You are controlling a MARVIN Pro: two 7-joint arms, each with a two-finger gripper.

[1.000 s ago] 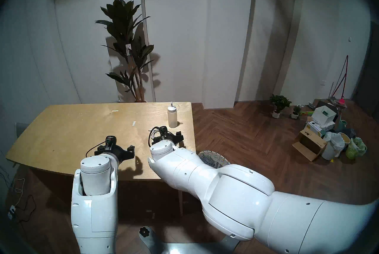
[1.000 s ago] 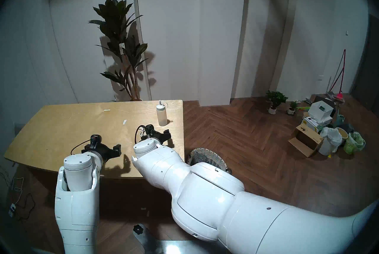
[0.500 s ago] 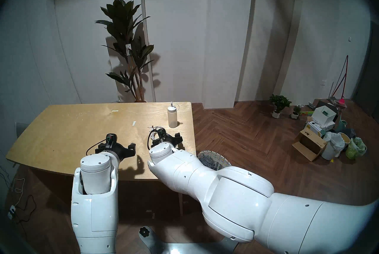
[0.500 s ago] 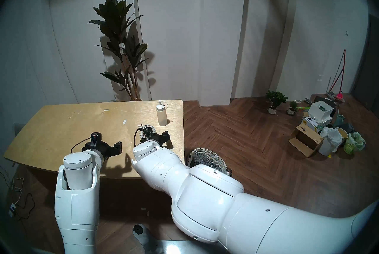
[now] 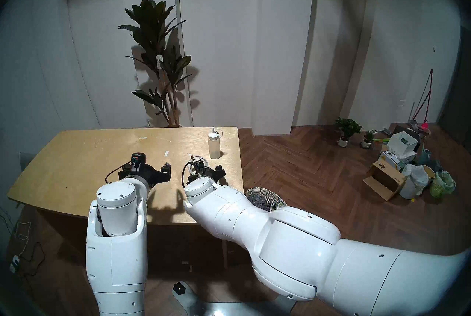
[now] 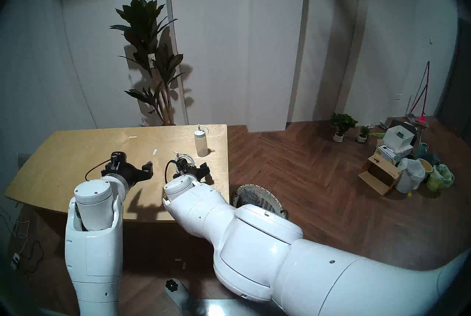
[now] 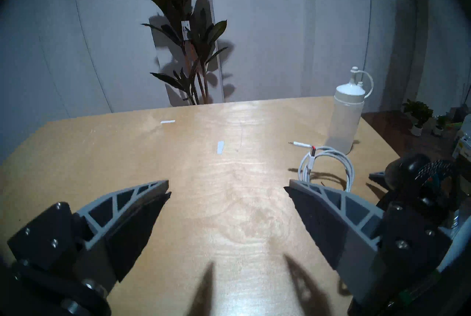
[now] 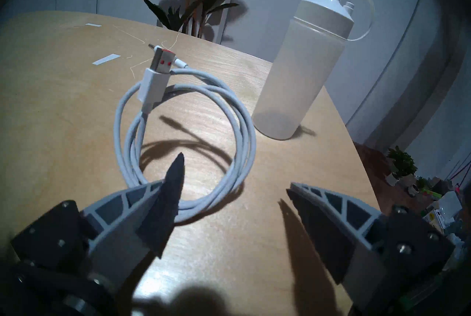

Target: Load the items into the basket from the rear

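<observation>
A coiled white cable (image 8: 186, 129) lies on the wooden table (image 5: 76, 154), with a translucent white squeeze bottle (image 8: 305, 65) upright just behind it to the right. My right gripper (image 8: 234, 175) is open and empty, low over the table; its left finger overlaps the coil's near edge. My left gripper (image 7: 228, 184) is open and empty, left of the cable (image 7: 328, 167). From the head the cable (image 5: 197, 162) is partly hidden by my right gripper (image 5: 205, 167). The wicker basket (image 5: 257, 190) stands on the floor right of the table, half hidden by my right arm. No water bottle shows.
Two white tape strips (image 5: 167, 153) lie on the table. A tall potted plant (image 5: 158, 60) stands behind the table. The table's right edge (image 5: 240, 167) is close to my right gripper. Boxes, bags and a lime-green mesh basket (image 5: 442, 184) clutter the floor far right.
My left gripper has risen higher over the table. My right gripper has drawn back slightly, so more of the cable shows.
</observation>
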